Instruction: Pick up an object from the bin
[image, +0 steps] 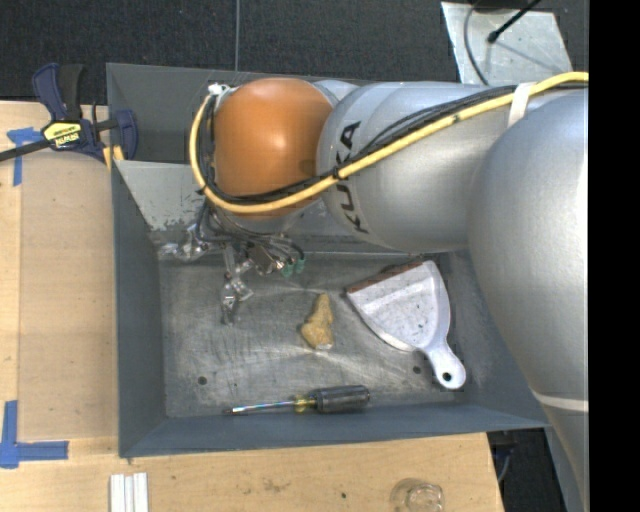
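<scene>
My gripper (235, 292) hangs below the orange wrist cover, low over the bare floor in the bin's back left part. Nothing shows in it. A tan, lumpy sponge-like piece (319, 322) lies on the floor to its right, a short gap away. Further right rests a white dustpan (408, 310), handle pointing to the front right, its back edge under the arm. A screwdriver (312, 402) with a black handle and thin shaft lies along the front wall, tip pointing left.
The arm and its orange cover hide the back of the bin and its right side. Bare floor stretches in front of the gripper, between it and the screwdriver. The left wall stands close to the gripper.
</scene>
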